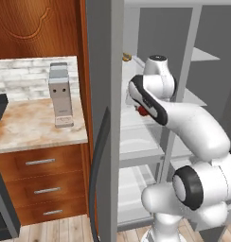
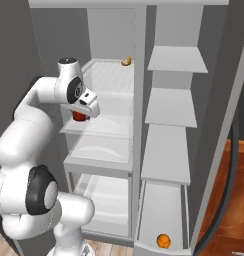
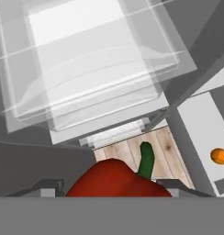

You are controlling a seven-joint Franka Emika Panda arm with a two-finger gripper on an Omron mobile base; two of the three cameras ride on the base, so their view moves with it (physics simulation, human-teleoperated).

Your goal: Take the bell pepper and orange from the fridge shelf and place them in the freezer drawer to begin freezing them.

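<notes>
Glossy red and lumpy, the bell pepper (image 3: 117, 179) sits low in the hand view with its dark green stem (image 3: 146, 159) pointing up, and the two dark fingers (image 3: 48, 187) flank it on either side, closed against its flanks so that it is held. In the right base view the same pepper shows as a small red patch just under the gripper (image 2: 81, 116), in front of the fridge shelf (image 2: 101, 127), a pale translucent panel with a light grey rim; in the left base view it peeks out red beside the arm's dark-edged wrist. The orange (image 2: 163, 241), a small bright ball, already lies in the freezer drawer (image 2: 144, 220), a light grey-white bin pulled out at the bottom of the right-hand compartment; the hand view catches it as an orange spot on the pale bin floor. A small yellowish-tan item (image 2: 126, 61) rests at the back of an upper shelf. The white arm rises from the base, bends at its dark elbow joint and reaches into the left compartment of the open fridge, with the hand turned downward over the clear crisper bins (image 3: 93, 69) and the wooden floor (image 3: 127, 151).
</notes>
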